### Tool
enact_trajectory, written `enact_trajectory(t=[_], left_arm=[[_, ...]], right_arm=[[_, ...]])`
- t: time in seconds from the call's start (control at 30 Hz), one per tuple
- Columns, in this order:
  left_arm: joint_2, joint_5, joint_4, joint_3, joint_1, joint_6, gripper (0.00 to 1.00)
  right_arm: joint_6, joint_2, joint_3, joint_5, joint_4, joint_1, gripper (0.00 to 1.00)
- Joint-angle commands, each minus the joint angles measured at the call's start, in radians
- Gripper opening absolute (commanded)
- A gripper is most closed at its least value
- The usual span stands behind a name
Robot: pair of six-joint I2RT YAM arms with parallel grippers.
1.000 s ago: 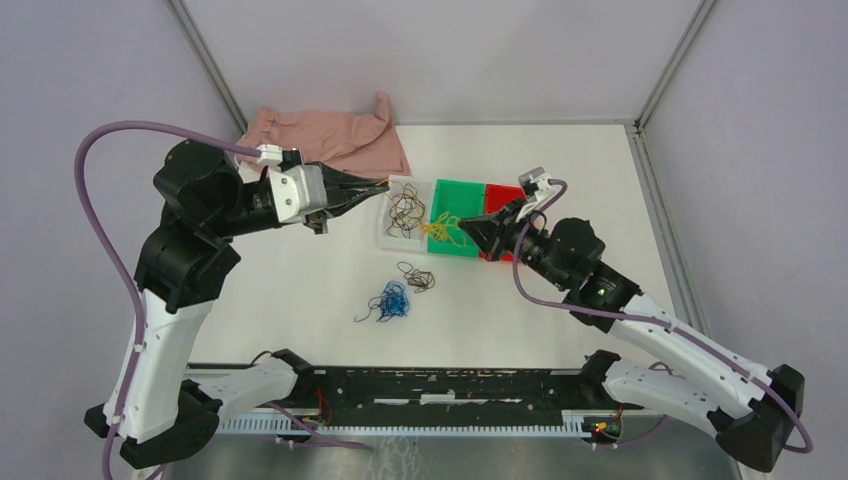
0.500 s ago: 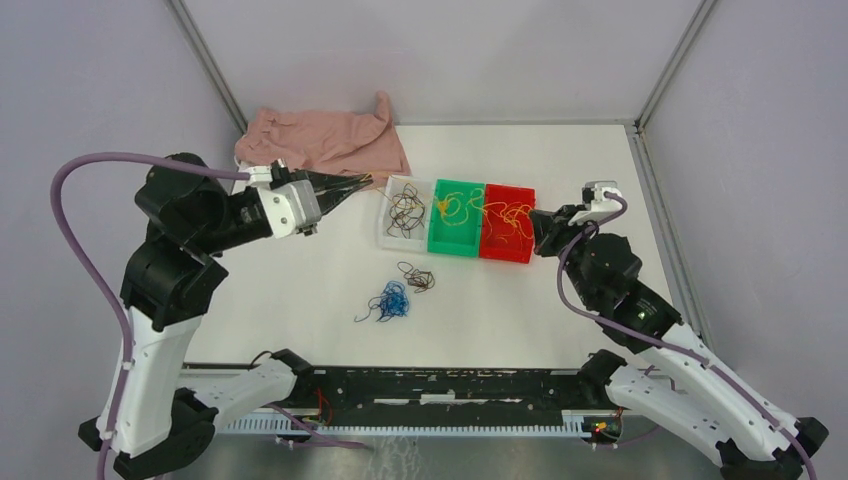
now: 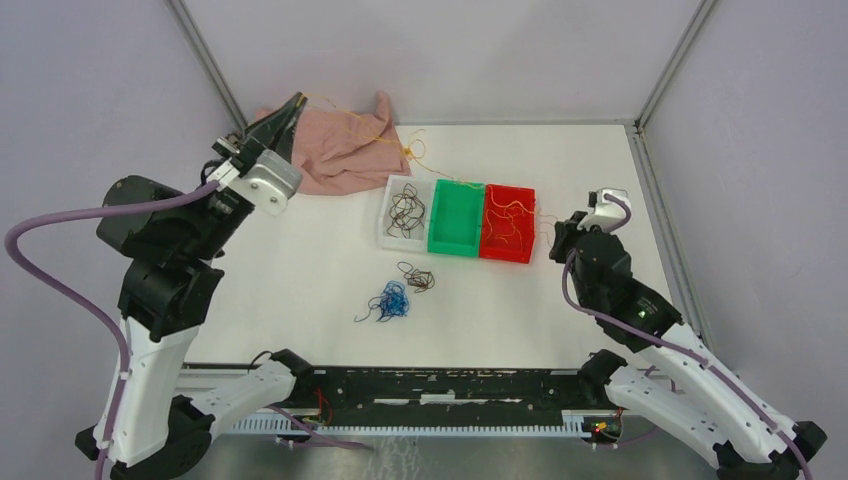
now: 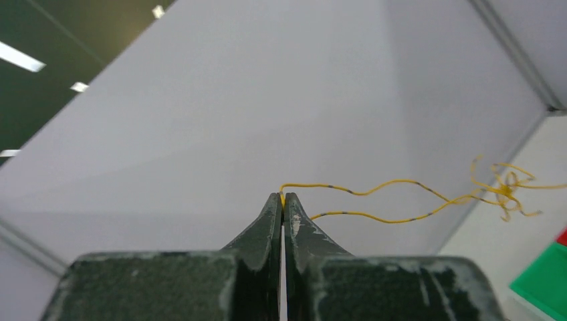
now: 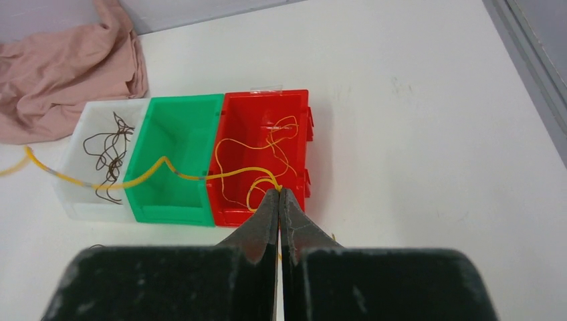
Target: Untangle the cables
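As the left gripper (image 4: 281, 200) and right gripper (image 5: 279, 194) each clamp the yellow cable (image 5: 137, 176), it stretches between them, seemingly to loosen the knot (image 4: 506, 192) ahead of the left one.

Pale lilac walls (image 3: 450, 50); grey corner posts (image 3: 205, 60); white table (image 3: 300, 280).

Three bins (image 3: 455, 230), one cloth (image 3: 340, 150)
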Motion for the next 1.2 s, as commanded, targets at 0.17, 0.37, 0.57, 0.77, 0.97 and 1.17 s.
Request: enact_trajectory(t=[0.17, 0.37, 0.57, 0.77, 0.97, 1.17], left_arm=[[0.059, -0.246, 0.514, 0.093, 0.001, 0.225, 0.03], [0.1, -0.253, 0.679, 0.172, 0.0, 0.307, 0.03], [0.094, -0.198, 0.421, 0.216, 0.0, 0.186, 0.03], [-0.027, -0.047, 0.19, 0.005, 0.0, 0.064, 0.03], [-0.087, 0.056, 0.145, -0.099, 0.0, -0.038, 0.03], [-0.114, 0.211, 0.026, -0.108, 0.0, -0.081, 0.03]], right_arm=[[0.046, 0.029, 0.047, 0.056, -0.084, -0.04, 0.0], [0.054, 0.036, 0.054, 0.075, -0.129, -0.075, 0.0], [0.053, -0.003, 0.037, -0.004, -0.065, -0.099, 0.0], [0.018, 0.035, 0.133, -0.075, -0.054, -0.101, 0.0], [-0.03, 0.12, 0.197, -0.095, 0.007, -0.105, 0.0], [-0.075, 0.247, 0.27, -0.114, 0.078, -0.127, 0.0]])
